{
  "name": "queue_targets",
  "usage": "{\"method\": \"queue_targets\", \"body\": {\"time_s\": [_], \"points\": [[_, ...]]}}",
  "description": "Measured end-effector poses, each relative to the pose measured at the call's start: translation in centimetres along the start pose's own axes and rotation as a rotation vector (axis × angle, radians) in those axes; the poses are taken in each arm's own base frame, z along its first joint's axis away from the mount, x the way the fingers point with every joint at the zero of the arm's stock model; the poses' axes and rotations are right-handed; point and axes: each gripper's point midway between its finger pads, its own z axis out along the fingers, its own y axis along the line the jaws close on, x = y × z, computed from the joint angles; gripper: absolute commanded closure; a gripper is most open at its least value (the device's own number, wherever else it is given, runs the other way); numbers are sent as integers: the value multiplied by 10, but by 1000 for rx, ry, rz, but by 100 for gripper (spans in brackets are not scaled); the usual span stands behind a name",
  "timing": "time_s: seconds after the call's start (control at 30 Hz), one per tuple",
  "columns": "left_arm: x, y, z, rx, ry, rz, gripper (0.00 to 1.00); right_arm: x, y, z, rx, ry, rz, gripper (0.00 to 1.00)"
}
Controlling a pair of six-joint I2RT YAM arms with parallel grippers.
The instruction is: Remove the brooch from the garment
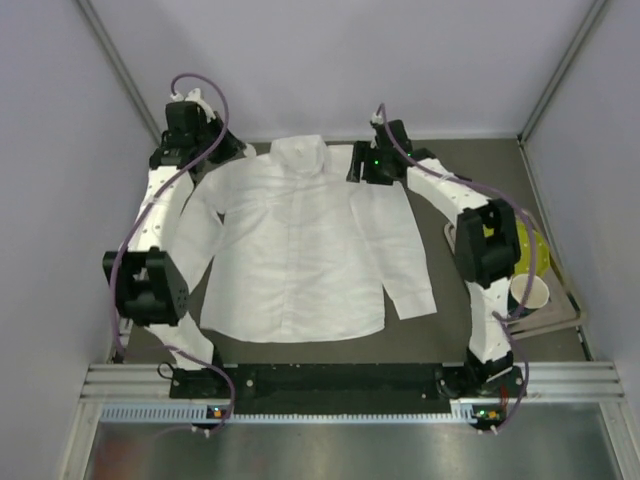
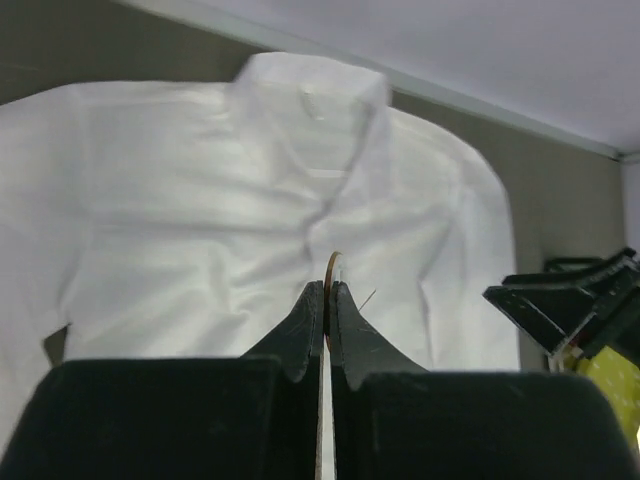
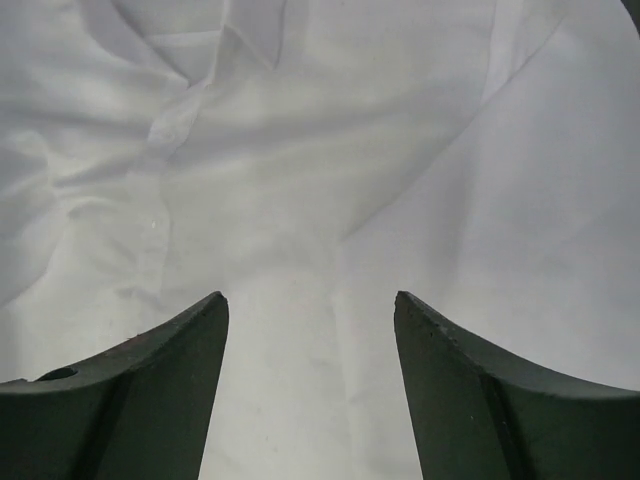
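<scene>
The garment is a white collared shirt (image 1: 300, 250) lying flat on the dark table, collar at the far side. My left gripper (image 2: 327, 290) is shut on the brooch (image 2: 333, 266), a thin orange-gold disc seen edge-on with its pin sticking out to the right. It is held above the shirt (image 2: 200, 180), clear of the cloth. In the top view the left gripper (image 1: 238, 152) sits by the shirt's far left shoulder; the brooch shows there as a small pale disc at the fingertips. My right gripper (image 3: 310, 300) is open and empty just over the shirt's front (image 3: 300, 150), near its right shoulder (image 1: 358, 165).
A yellow object (image 1: 532, 250) and a white paper cup (image 1: 528, 293) stand on a tray (image 1: 565, 312) at the right edge, behind the right arm. Grey walls close in the table on the left, right and far sides. The right gripper (image 2: 570, 300) shows in the left wrist view.
</scene>
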Motion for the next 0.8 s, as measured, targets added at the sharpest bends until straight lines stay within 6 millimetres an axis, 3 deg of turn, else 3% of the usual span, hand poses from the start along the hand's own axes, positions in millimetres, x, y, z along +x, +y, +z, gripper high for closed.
{"method": "queue_targets", "body": {"time_s": [0.1, 0.17, 0.23, 0.3, 0.43, 0.53, 0.63, 0.8], "points": [[12, -55, -53, 185, -46, 57, 100, -2, 16, -60, -54, -32, -12, 32], [32, -81, -78, 319, -46, 73, 100, 5, 28, -100, -117, -57, -26, 32], [60, -97, -92, 424, -17, 80, 100, 23, 37, -134, -179, -66, -45, 32], [102, -109, -98, 512, 50, 83, 100, 55, 50, -161, -266, -45, -75, 31], [182, -126, -113, 652, 176, 45, 100, 131, 60, -196, -434, 29, -111, 26], [211, -131, -130, 740, 198, -17, 100, 171, 63, -219, -570, 39, -107, 26], [221, -142, -144, 813, 172, -43, 100, 183, 74, -235, -699, 12, -102, 27], [233, -178, -175, 963, 118, 0, 100, 177, 94, -250, -851, -44, -87, 30]]}}
